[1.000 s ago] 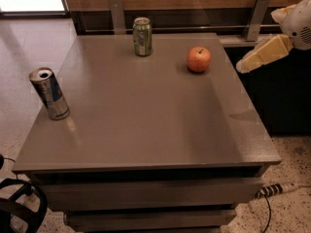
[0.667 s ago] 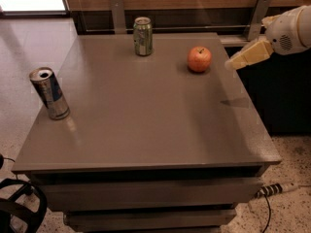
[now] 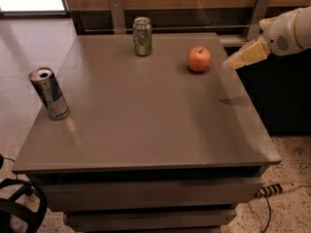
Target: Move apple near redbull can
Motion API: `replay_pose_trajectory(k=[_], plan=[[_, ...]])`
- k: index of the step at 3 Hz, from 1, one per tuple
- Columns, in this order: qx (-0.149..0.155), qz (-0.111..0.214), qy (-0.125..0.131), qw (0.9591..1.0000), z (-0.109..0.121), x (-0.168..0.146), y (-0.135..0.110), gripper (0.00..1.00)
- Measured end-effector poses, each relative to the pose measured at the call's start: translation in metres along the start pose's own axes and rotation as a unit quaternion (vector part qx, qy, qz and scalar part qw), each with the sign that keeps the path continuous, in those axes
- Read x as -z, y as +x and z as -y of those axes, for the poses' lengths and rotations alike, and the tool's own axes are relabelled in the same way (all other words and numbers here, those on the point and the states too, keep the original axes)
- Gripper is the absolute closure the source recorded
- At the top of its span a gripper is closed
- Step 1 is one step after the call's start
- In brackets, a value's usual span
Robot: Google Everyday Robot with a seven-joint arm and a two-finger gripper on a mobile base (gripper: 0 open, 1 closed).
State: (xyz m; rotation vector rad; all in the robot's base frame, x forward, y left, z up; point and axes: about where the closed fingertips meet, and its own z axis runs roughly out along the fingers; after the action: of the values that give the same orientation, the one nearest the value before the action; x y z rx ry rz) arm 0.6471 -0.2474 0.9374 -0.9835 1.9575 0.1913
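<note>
The red-orange apple (image 3: 199,58) sits on the grey table (image 3: 146,125) toward its far right. The redbull can (image 3: 49,93), slim, silver and blue, stands upright near the table's left edge. My gripper (image 3: 231,63) reaches in from the right edge of the view, its yellowish tip hovering above the table just right of the apple, apart from it. It holds nothing that I can see.
A shorter green can (image 3: 142,36) stands upright at the table's far edge, left of the apple. A wooden wall with metal brackets runs behind the table. A cable (image 3: 277,191) lies on the floor at lower right; a black wheeled base shows at lower left.
My gripper has moved left and slightly down from the right edge toward the apple. The apple and both cans have not moved.
</note>
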Motion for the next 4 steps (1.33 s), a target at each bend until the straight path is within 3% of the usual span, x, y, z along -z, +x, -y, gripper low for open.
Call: replay_pose_trajectory(k=[1,2,3,4], plan=[[-0.013,0.041,-0.033,0.9985,0.004,-0.020,-0.005,0.00],[-0.033,0.093,-0.089,0.9911,0.007,-0.061,-0.017,0.00],[-0.045,0.112,-0.113,0.9862,0.008,-0.083,-0.021,0.00],[-0.052,0.098,-0.114,0.9873,0.006,-0.108,-0.020,0.00]])
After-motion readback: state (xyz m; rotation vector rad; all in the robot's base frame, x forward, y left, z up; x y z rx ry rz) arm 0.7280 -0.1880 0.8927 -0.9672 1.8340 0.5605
